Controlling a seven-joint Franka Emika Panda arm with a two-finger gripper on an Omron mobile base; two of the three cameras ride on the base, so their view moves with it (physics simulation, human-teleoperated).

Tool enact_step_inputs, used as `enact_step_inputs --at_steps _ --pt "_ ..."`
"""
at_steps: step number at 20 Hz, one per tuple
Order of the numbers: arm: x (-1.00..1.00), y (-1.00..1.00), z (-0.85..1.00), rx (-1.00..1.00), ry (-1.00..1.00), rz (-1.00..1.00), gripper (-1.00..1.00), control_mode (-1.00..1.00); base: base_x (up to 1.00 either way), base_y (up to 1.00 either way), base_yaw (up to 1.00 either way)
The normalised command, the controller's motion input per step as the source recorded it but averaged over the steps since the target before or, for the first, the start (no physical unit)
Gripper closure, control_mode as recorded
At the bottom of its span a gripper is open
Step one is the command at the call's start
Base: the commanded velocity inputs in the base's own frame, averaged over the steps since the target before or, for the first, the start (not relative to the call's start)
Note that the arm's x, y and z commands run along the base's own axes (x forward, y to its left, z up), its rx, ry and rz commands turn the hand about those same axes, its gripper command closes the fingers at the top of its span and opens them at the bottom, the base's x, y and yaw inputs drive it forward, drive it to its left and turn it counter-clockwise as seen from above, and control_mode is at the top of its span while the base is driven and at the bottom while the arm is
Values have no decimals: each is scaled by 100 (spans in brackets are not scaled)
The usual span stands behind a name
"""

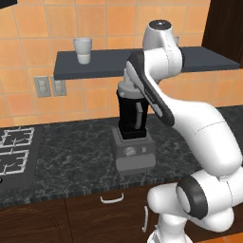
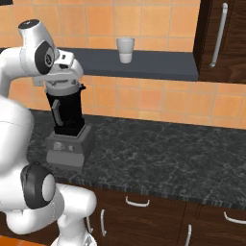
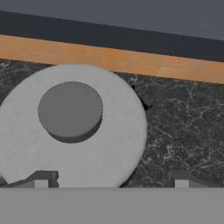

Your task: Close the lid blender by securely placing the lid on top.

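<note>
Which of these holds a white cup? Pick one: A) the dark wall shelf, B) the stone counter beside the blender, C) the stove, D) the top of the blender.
A: a white cup stands upright on the dark wall shelf above the counter, up and to the left of the blender in the left base view, clear of the stove.

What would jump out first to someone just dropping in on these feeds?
The black blender on its grey base, standing on the dark counter with the white arm bent right over its top. In the hand view, a round grey lid with a raised knob sits just below the open gripper. Two white cups stand on the shelf above.
</note>
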Motion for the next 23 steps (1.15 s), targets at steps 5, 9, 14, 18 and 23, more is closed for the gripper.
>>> enact_step_inputs --at_steps 5,9,14,18,23 --pt "-89 -38 -19 0 -16 0 -100 -100 0 0 0" --pt "-98 -78 -24 9 -52 0 -100 -100 0 0 0" --pt "-33 -71 -9 25 -19 5 -100 -100 0 0 0" --pt "-18 -50 -5 17 -8 3 -100 -100 0 0 0" --pt "-2 -41 -2 10 -1 0 -100 -100 0 0 0"
